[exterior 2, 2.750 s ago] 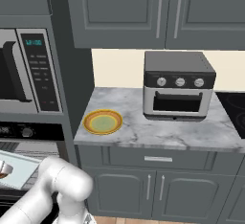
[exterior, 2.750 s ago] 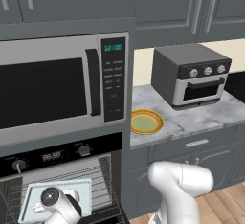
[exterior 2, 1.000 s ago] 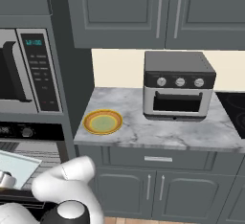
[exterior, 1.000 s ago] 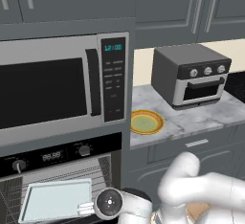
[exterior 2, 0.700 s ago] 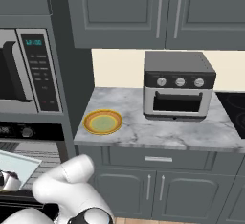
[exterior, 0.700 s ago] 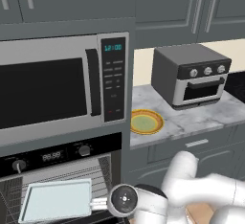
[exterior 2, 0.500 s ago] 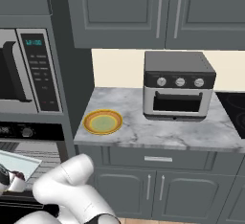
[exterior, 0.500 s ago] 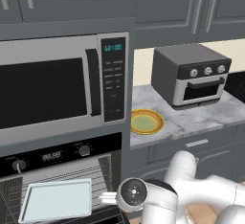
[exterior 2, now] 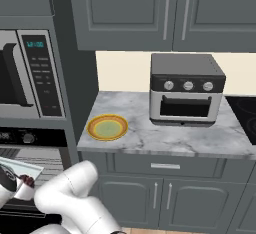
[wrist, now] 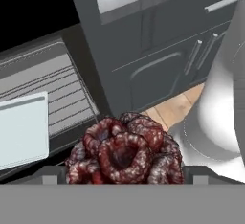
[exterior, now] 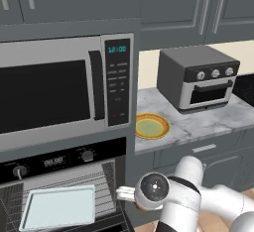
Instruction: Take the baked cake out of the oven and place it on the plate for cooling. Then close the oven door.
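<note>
The baked cake (wrist: 125, 152) is seen in the hand view close before the camera, dark reddish-brown and lumpy, seated between the end effector (wrist: 125, 174) fingertips, so the end effector is judged to be closed around it. In the right base view a small dark red spot (exterior 2: 26, 180) is made out at the hand, just in front of the oven (exterior 2: 30, 150). The cake is held out in front of the oven, clear of its racks, below and to the left of the plate (exterior: 152, 126).

The oven door (exterior: 106, 223) is seen lowered, open, with the wire racks (exterior: 106, 189) exposed. A pale blue-grey baking tray (exterior: 58, 207) is seen resting on a rack inside the oven. Above the oven a microwave (exterior: 64, 88) is mounted.

The plate is set on the marble desk (exterior: 198, 124) to the right of the oven, near the desk's left end and front edge. A toaster oven (exterior: 197, 78) is placed further right of the plate, well apart from it
</note>
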### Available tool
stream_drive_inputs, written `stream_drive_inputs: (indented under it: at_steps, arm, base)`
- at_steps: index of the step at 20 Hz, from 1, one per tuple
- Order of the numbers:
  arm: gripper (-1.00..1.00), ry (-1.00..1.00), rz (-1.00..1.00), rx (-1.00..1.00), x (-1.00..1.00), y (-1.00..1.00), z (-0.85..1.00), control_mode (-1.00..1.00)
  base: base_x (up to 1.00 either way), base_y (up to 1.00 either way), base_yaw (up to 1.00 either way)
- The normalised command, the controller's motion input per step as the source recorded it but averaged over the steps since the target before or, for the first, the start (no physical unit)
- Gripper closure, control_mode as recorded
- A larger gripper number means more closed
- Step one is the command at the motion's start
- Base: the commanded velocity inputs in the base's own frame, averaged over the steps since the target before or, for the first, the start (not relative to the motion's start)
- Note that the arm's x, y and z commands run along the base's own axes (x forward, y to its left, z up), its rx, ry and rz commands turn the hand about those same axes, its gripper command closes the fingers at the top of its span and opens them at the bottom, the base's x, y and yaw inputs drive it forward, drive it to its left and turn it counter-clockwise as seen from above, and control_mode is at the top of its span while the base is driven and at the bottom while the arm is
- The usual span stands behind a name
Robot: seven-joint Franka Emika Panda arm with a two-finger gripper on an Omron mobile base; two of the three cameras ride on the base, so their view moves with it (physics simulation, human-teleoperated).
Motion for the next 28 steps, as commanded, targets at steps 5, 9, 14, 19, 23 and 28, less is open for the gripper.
stream_drive_inputs:
  at_steps: [5,9,14,19,23,28]
  arm:
    - [1.0,0.0,0.0,0.0,0.0,-0.58,0.32,-1.0]
    - [1.0,-0.02,0.0,0.0,0.06,-0.49,0.32,-1.0]
    - [1.0,-0.02,0.0,0.0,0.12,-0.55,0.27,-1.0]
    - [1.0,-0.06,0.0,0.03,0.14,-0.63,0.15,-1.0]
    - [1.0,-0.09,0.0,0.08,0.17,-0.66,0.08,-1.0]
    - [1.0,-0.04,0.0,0.1,0.27,-0.65,0.02,-1.0]
  base:
    - [0.0,0.0,0.0]
    - [0.0,0.0,0.0]
    - [0.0,0.0,0.0]
    - [0.0,0.0,0.0]
    - [0.0,0.0,0.0]
    - [0.0,0.0,0.0]
